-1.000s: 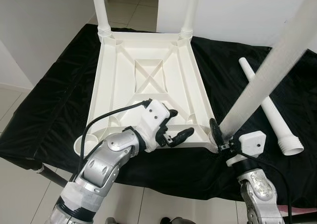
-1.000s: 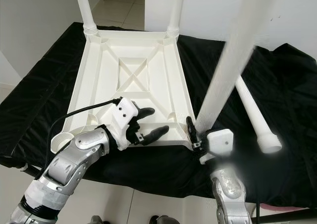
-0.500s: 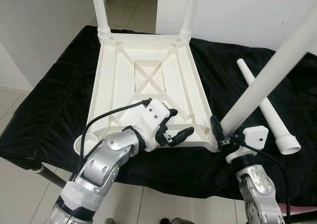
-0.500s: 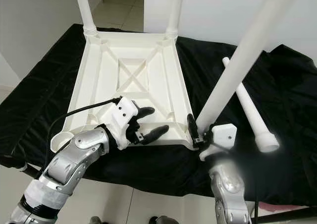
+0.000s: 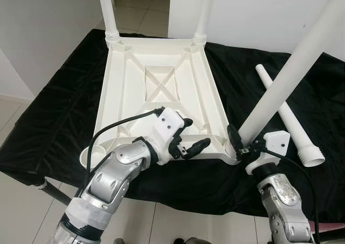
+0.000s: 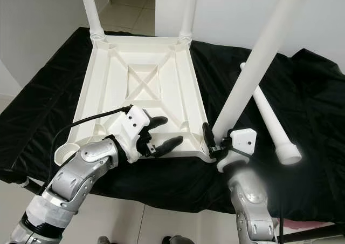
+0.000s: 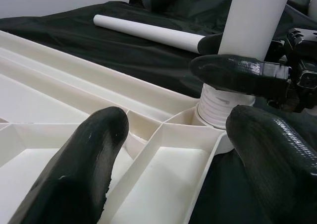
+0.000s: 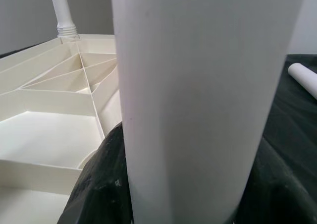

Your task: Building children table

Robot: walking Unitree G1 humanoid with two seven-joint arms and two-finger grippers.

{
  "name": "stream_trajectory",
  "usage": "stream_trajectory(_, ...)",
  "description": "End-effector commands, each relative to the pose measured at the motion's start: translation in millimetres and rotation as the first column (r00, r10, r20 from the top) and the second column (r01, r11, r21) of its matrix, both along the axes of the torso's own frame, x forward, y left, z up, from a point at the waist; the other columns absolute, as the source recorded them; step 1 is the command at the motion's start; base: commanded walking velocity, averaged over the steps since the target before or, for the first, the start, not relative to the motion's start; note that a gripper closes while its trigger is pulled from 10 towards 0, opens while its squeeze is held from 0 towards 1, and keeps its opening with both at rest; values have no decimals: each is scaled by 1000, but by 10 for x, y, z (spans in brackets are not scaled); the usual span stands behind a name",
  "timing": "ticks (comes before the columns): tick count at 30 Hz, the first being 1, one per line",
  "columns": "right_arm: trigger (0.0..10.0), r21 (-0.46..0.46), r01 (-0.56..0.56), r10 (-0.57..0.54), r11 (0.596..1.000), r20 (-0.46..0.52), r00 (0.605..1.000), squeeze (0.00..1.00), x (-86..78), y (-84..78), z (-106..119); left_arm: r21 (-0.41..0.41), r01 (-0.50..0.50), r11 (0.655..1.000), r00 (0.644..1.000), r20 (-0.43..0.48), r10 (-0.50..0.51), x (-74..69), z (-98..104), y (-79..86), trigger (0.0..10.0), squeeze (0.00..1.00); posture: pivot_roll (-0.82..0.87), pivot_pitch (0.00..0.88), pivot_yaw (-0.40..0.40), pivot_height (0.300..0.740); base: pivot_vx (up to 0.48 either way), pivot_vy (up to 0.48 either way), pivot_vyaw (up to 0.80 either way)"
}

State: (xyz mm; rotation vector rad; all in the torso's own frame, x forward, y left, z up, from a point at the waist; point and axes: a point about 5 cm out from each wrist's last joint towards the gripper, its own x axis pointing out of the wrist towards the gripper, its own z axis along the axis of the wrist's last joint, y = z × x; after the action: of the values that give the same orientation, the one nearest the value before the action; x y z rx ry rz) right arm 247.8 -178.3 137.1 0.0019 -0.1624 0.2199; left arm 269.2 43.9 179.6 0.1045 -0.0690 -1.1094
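While one white plastic tabletop [image 5: 159,90] lies upside down on the black cloth-covered work surface [image 5: 48,109], four round white plastic table legs can be counted: two far legs [image 5: 108,12] stand upright in the far corner sockets, a third, tilted leg [image 5: 291,79] sits at the near right corner socket [image 7: 218,112], and a fourth, loose leg [image 5: 288,117] lies flat on the cloth to the right, well apart from the top. The right gripper [image 5: 241,147] clasps the tilted leg just above its ribbed base, fingers closed around it. The left gripper [image 5: 190,139], forearm bent across the near edge, hovers with fingers spread over the ribbed underside, apparently not touching it. The top's underside shows a moulded X brace and thin ribs.
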Motion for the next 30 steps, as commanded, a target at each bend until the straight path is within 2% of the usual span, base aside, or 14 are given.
stream_trajectory(1, 10000, -18, -11, 7, 1000, -214, 977, 0, -107, 48, -463, 5, 33, 999, 999, 8, -33, -9, 32, -10, 10000, 0, -15, 142, -19, 740, 0, 0, 0)
stream_trajectory(4, 10000, 9, 54, -52, 999, -155, 986, 0, -123, 55, -407, 1, 32, 999, 999, 9, -32, -11, 37, -13, 10000, 0, -15, 141, -21, 740, 0, 0, 0)
stream_trajectory(11, 10000, 53, 144, -135, 988, -151, 979, 0, -97, 78, -336, 1, 33, 999, 999, 9, -33, -9, 39, -14, 10000, 0, -20, 139, -21, 740, 0, 0, 0)
stream_trajectory(13, 10000, 64, 217, -207, 974, -138, 968, 0, -52, 170, -269, 0, 36, 999, 999, 10, -36, -5, 40, -26, 10000, 0, -22, 137, -23, 740, 0, 0, 0)
stream_trajectory(16, 10000, 59, 254, -244, 965, -138, 960, 0, -21, 219, -249, 0, 37, 999, 999, 10, -37, -2, 40, -31, 10000, 0, -23, 136, -24, 740, 0, 0, 0)
stream_trajectory(18, 10000, 37, 328, -320, 944, -135, 938, 0, 47, 286, -230, -1, 37, 999, 999, 11, -37, 2, 41, -37, 10000, 0, -20, 133, -27, 740, 0, 0, 0)
stream_trajectory(20, 10000, 38, 360, -352, 932, -133, 926, 0, 83, 328, -222, -3, 36, 999, 999, 13, -36, 3, 44, -41, 10000, 0, -20, 130, -28, 740, 0, 0, 0)
stream_trajectory(24, 10000, 47, 370, -363, 928, -120, 924, 0, 126, 444, -196, -6, 34, 999, 999, 17, -34, 8, 52, -52, 10000, 0, -16, 123, -31, 740, 0, 0, 0)
stream_trajectory(30, 10000, 49, 367, -360, 929, -117, 926, 0, 137, 485, -182, -7, 30, 1000, 999, 24, -30, 27, 63, -55, 10000, 0, -16, 113, -33, 740, 0, 0, 0)
